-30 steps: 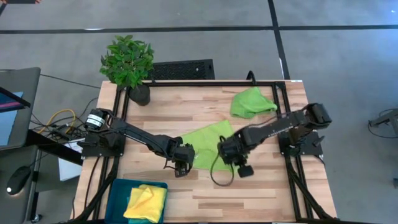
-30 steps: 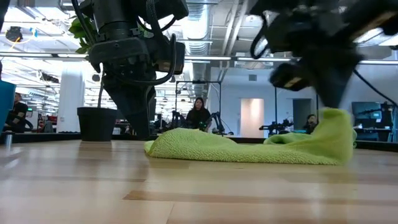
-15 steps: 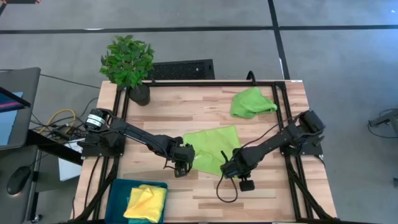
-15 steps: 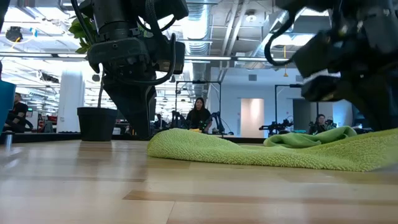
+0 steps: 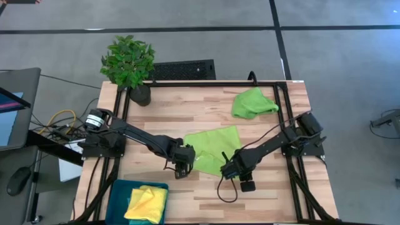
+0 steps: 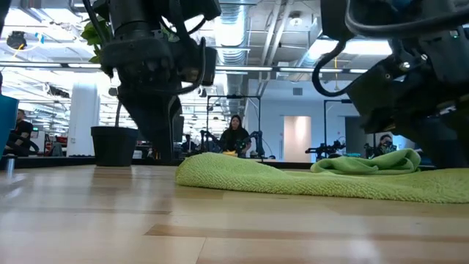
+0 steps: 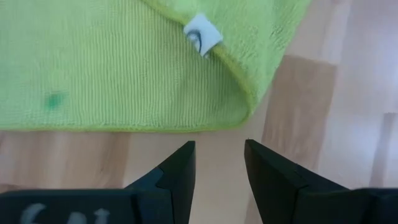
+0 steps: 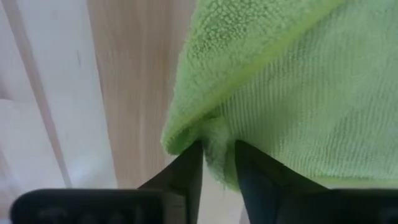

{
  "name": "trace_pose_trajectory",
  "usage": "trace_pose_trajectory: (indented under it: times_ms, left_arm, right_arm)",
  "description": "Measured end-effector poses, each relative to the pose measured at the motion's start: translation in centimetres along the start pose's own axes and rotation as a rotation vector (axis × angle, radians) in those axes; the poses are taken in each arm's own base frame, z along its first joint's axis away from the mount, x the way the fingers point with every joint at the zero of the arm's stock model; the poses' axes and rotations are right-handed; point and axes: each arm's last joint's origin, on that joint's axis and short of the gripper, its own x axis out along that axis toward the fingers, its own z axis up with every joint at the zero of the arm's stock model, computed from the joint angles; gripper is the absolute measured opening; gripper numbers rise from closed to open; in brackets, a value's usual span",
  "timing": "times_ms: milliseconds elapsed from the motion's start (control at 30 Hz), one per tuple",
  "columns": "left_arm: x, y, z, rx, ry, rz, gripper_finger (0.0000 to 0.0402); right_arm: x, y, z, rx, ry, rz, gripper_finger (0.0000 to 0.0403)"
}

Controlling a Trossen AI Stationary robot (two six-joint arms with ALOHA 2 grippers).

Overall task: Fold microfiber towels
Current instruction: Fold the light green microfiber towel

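the lime green towel (image 5: 212, 149) lies partly folded over on itself mid-worktop (image 5: 206, 103). the left pincer (image 5: 180, 167) hangs at the towel's near left corner, fingers (image 7: 180, 168) apart and empty, not touching it. the right pincer (image 5: 232, 169) sits at the near right corner, fingers (image 8: 189, 165) slightly apart with the towel's edge bunched between them. a second lime towel (image 5: 252, 102) lies crumpled beyond it.

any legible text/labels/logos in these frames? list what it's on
None legible.
White tag on the lime green towel: bears a small dark mark, too blurred to read.
Pale marking on the left gripper body, at the frame's bottom edge: cut off and blurred, unreadable.
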Motion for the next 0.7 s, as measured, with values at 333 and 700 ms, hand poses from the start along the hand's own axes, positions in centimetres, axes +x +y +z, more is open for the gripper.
trace_pose_trajectory:
  times_ms: [333, 700]
  left_arm:
    - [-3.4, 0.3, 1.4, -0.026, -0.171, -0.046, 0.0130]
    - [-3.6, 3.0, 3.5, -0.033, -0.276, -0.049, 0.0130]
  right_arm:
    - [-3.7, 0.9, 1.0, -0.003, -0.065, -0.029, 0.0158]
    - [-8.8, 2.2, -0.9, -0.006, -0.268, -0.107, 0.0155]
